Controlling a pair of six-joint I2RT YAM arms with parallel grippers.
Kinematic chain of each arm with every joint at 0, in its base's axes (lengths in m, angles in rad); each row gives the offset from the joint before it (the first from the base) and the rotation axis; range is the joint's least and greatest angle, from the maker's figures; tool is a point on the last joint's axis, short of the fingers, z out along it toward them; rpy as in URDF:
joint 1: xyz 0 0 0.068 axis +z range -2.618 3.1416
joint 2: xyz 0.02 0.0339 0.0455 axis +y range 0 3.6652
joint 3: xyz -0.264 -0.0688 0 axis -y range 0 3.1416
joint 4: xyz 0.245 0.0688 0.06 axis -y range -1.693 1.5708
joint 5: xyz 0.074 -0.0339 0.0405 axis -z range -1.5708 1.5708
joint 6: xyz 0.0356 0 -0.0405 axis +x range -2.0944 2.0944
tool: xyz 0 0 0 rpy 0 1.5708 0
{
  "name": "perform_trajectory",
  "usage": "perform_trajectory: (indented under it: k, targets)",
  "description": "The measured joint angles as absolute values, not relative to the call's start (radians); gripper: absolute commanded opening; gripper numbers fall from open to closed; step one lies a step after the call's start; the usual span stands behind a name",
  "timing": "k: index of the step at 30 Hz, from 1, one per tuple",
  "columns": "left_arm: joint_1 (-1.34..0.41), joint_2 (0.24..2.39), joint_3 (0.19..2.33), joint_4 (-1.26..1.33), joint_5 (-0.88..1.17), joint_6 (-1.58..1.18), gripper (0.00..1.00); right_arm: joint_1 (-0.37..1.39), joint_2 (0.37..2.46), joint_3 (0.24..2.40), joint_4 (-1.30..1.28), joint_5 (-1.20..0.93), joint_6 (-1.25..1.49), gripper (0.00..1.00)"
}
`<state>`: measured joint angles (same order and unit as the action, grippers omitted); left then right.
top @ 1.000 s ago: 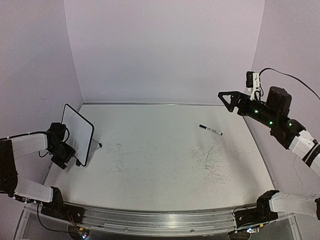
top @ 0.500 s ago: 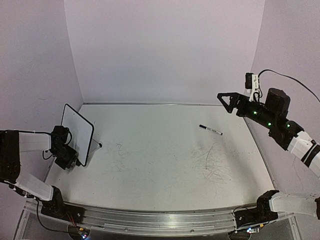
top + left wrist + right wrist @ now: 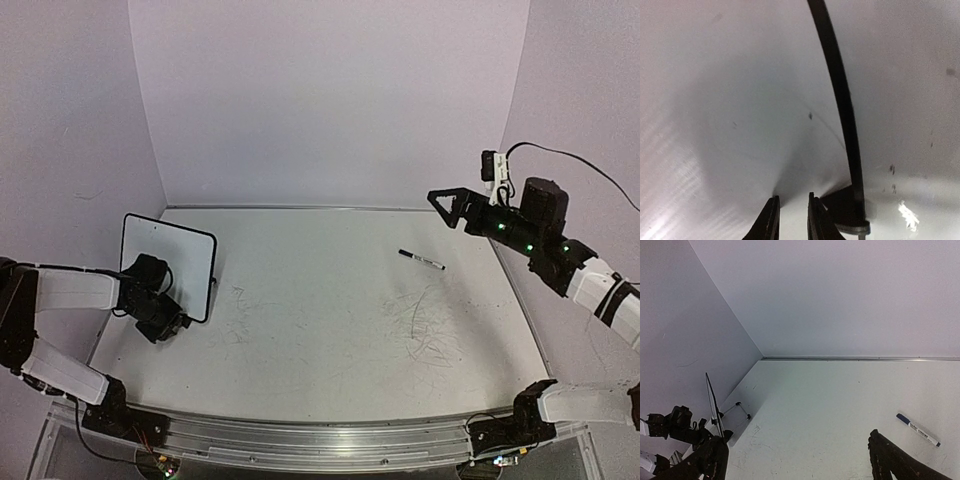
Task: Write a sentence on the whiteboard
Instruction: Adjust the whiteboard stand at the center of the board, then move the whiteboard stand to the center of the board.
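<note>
The whiteboard (image 3: 168,262) stood upright near the left edge of the surface (image 3: 320,350), close to the left wall (image 3: 70,120), leaving only a narrow passage behind it. The left pincer (image 3: 792,217) sat at the board's lower edge, blocking approach there. A marker (image 3: 421,260) lay flat toward the back right, well apart from the board, with broad open surface between them. The right pincer (image 3: 445,203) hung above the right side, fingers wide apart. The back wall (image 3: 330,100) and right wall (image 3: 580,80) closed those sides.
</note>
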<state>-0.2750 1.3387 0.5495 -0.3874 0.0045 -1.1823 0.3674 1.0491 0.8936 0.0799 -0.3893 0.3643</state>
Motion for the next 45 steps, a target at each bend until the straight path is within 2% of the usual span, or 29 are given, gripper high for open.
perform_trajectory:
  k: [4,12,15,18,22,26,31,36,41,45]
  targets:
    - [-0.376,1.365,0.562,-0.364,0.001,-1.244,0.21,0.380,1.093,0.894,0.081,-0.386,0.369,0.98]
    - [-0.523,1.556,0.713,-0.272,-0.034,-1.291,0.23,0.506,1.277,0.906,0.078,-0.323,0.390,0.98]
    - [-0.584,1.627,0.783,-0.250,-0.063,-1.283,0.31,0.575,1.378,0.923,0.069,-0.280,0.406,0.98]
    - [-0.644,1.640,0.809,-0.224,-0.078,-1.259,0.46,0.657,1.493,0.966,0.064,-0.229,0.425,0.98]
    - [-0.675,1.524,0.733,-0.210,-0.096,-1.217,0.59,0.763,1.637,1.040,0.068,-0.168,0.461,0.98]
    - [-0.671,1.247,0.637,-0.277,-0.145,-1.179,0.67,0.854,1.777,1.138,0.085,-0.123,0.498,0.98]
    - [-0.670,0.971,0.652,-0.398,-0.215,-1.099,0.79,0.965,1.956,1.305,0.119,-0.078,0.560,0.95]
    - [-0.669,0.916,0.821,-0.554,-0.269,-0.935,0.91,1.081,2.154,1.503,0.191,-0.044,0.631,0.91]
    - [-0.669,0.917,1.017,-0.618,-0.339,-0.820,0.92,1.169,2.347,1.705,0.232,-0.031,0.669,0.90]
    - [-0.667,0.945,1.005,-0.667,-0.425,-0.812,0.92,1.201,2.431,1.778,0.247,-0.025,0.699,0.91]
